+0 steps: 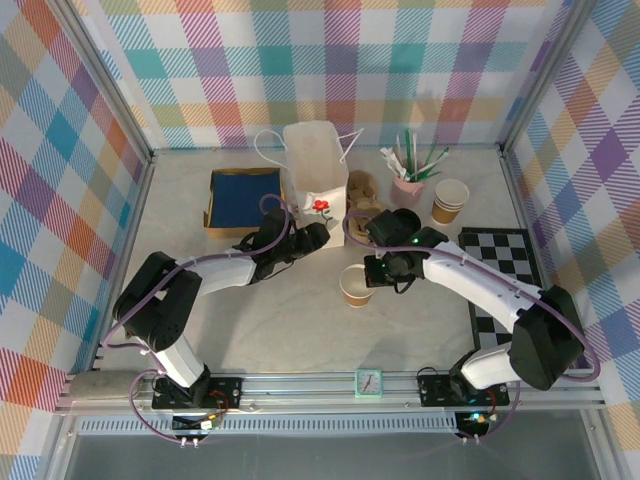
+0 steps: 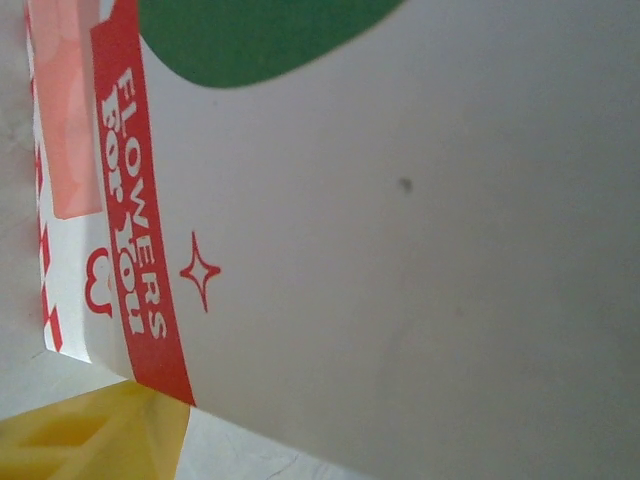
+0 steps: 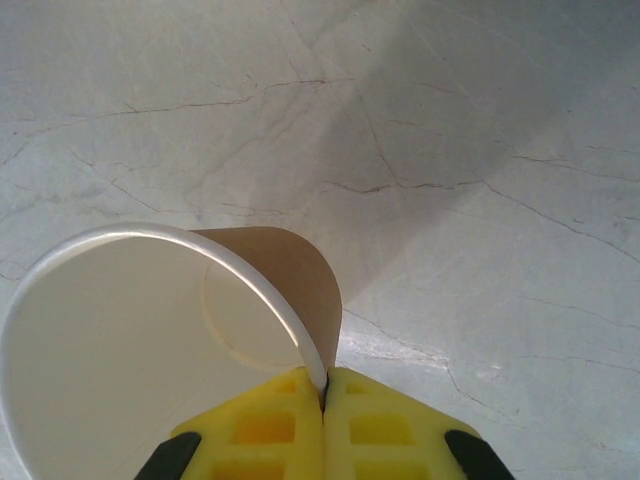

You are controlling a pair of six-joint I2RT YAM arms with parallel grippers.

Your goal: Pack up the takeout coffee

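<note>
Two arms are out over the pale marbled table (image 1: 260, 320). The right gripper (image 3: 325, 395) is pinched together on the rim of a lidless brown paper cup with a white inside (image 3: 140, 350). The left gripper (image 1: 316, 236) is at the foot of the white flowered paper bag (image 1: 313, 160); its jaws are apart; I cannot tell where the takeout coffee is

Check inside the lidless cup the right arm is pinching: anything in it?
Lidless cup: bare white wall and base, nothing inside. The yellow jaws hide a bit of the near wall.
</note>
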